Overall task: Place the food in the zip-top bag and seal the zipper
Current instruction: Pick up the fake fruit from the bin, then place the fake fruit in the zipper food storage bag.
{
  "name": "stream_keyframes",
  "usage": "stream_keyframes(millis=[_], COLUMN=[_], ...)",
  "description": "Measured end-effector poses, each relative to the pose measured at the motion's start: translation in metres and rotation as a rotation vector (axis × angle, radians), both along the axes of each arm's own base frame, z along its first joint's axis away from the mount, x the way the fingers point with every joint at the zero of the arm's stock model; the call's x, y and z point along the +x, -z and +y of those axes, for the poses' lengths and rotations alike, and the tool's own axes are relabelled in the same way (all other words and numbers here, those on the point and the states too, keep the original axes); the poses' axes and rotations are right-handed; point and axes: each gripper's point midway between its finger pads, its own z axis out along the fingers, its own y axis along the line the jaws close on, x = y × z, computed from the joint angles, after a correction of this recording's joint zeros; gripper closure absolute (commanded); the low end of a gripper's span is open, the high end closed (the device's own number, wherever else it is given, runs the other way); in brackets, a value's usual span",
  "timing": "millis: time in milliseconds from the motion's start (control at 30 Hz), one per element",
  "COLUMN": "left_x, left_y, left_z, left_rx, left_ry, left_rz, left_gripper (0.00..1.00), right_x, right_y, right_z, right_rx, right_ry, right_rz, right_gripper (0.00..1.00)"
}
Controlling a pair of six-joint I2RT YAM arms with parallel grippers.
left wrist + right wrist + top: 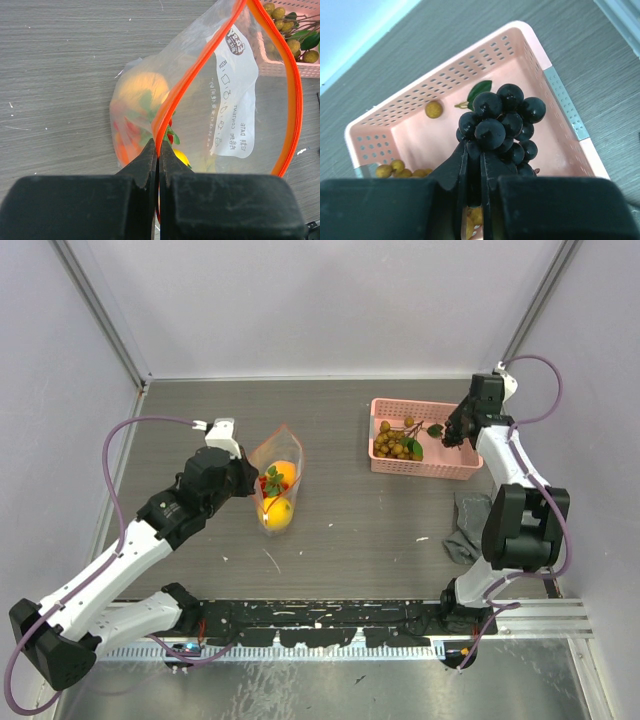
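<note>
The clear zip-top bag (282,462) stands open on the table, its red-orange zipper (172,100) forming a wide loop. Inside it lie an orange round fruit (285,472), a yellow round fruit (278,510) and something red with green leaves. My left gripper (250,480) is shut on the zipper's near edge (158,150). The bunch of small brown balls (397,447) lies in the pink basket (420,469). My right gripper (455,432) is shut on a bunch of dark grapes (500,122) and holds it above the basket's right end.
A grey cloth (465,530) lies crumpled by the right arm's base. The pink basket's wall (445,87) is right below my right gripper, with one loose brown ball (434,109) in it. Grey walls enclose the table.
</note>
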Motion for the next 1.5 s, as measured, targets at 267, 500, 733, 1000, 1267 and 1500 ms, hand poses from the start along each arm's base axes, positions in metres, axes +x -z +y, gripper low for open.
stream_keyframes(millis=[267,500,733,1000,1267,1500], left_x=[0.001,0.003,0.003,0.004,0.005,0.005], left_y=[0.001,0.003,0.002,0.003,0.004,0.004], left_z=[0.0,0.0,0.0,0.001,0.0,0.0], left_rx=[0.001,0.004,0.003,0.004,0.005,0.005], left_ry=[-0.003,-0.005,-0.005,-0.009,-0.011,-0.01], left_rz=[0.002,0.006,0.004,0.005,0.009,0.009], left_gripper=[1.0,1.0,1.0,1.0,1.0,1.0], right_x=[-0.018,-0.053,-0.086,-0.118,-0.153,-0.176], right_y=[-0.076,-0.134,-0.155,-0.173,-0.189,-0.2], right_z=[0.048,0.114,0.185,0.255,0.32,0.363], right_rx=[-0.044,-0.032,0.006,0.071,0.131,0.17], right_ry=[-0.114,-0.271,-0.441,-0.611,-0.785,-0.911], right_rz=[-0.166,-0.314,-0.38,-0.444,-0.505,-0.549], right_gripper=[1.0,1.0,1.0,1.0,1.0,1.0])
